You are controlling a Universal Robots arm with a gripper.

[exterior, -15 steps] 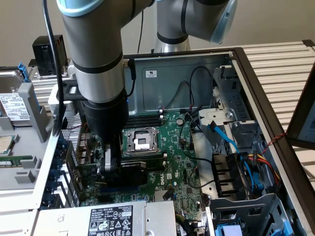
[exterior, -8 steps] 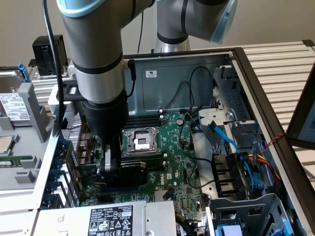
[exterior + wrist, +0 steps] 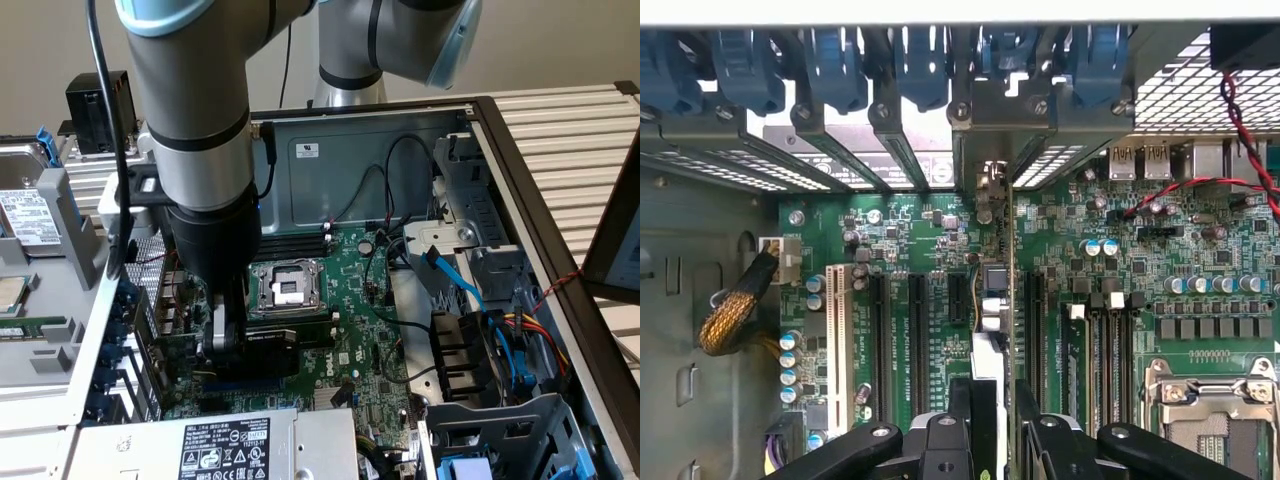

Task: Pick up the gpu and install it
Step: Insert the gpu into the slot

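The gpu (image 3: 285, 338), a short card with a black shroud, stands on edge low over the green motherboard (image 3: 350, 330), just in front of the CPU socket. My gripper (image 3: 235, 340) is shut on it from above. In the wrist view the gpu (image 3: 992, 300) appears edge-on between the black fingers (image 3: 960, 415), in line with the gap between two black expansion slots (image 3: 880, 330). Its metal end bracket reaches the rear slot opening. My gripper (image 3: 992, 420) hides the card's lower edge, so I cannot tell whether it sits in a slot.
The open case holds the CPU socket (image 3: 285, 285), the power supply (image 3: 215, 445) in front, and a drive cage with blue cables (image 3: 470, 290) on the exterior view's right. Blue slot latches (image 3: 830, 70), a yellow sleeved cable (image 3: 735, 310) and red-black wires (image 3: 1180, 190) lie near the slots.
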